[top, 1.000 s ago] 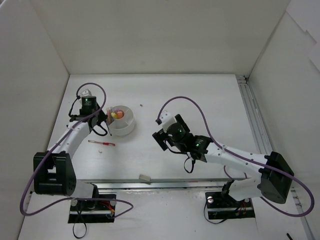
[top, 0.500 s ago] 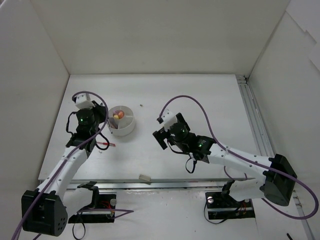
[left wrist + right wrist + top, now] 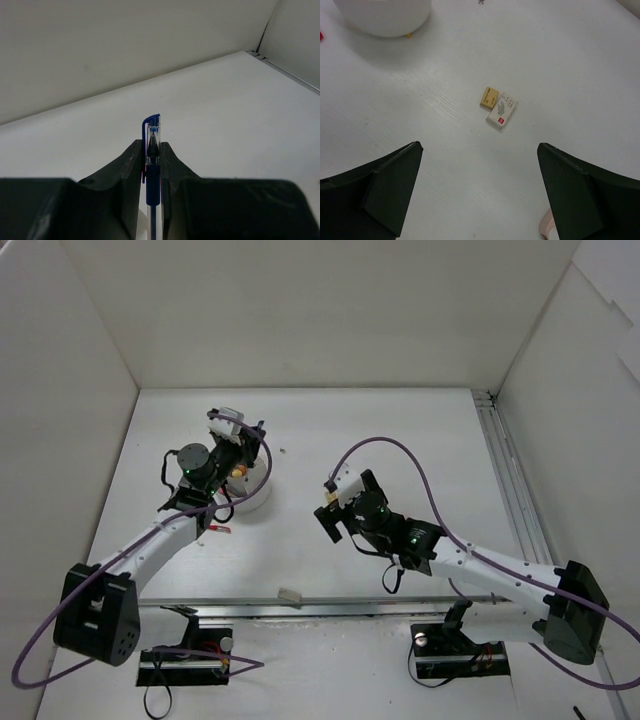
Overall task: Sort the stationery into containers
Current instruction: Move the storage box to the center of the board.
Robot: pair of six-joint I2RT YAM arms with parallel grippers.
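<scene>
1. Two arms are working over the white table (image 3: 400,430); the left gripper (image 3: 248,443) is hovering above the round white plastic cup with inner dividers (image 3: 258,492) at far left.
2. Clamped in it is a thin blue pen (image 3: 153,145): clear barrel, blue cap with clip, blue rubber grip section sitting right in the clamp.
3. Long axis is running in line with the left fingers (image 3: 131,165), straight out from the wrist. The capped end is pointing away from the wrist toward the back wall; the other end is running back out of frame.
4. Left jaws are pinching the pen, nearly together, both inner faces touching it.
5. Over mid-table, the right gripper (image 3: 479,147) is hanging with its fingers (image 3: 385,185) spread wide, holding nothing and touching nothing.
6. Below it, a small tan eraser block (image 3: 489,97) and a small white eraser block with a printed label (image 3: 502,110) are lying on the table, touching each other.
7. Inside the cup, short orange and yellow markers (image 3: 236,471) are showing, partly hidden by the left gripper; can't tell which compartment.
8. Near side of the cup, a thin red pen (image 3: 217,530) is lying mostly under the left arm.
9. Another cream eraser block (image 3: 290,595) is lying near the front edge, well apart from the rest.
</scene>
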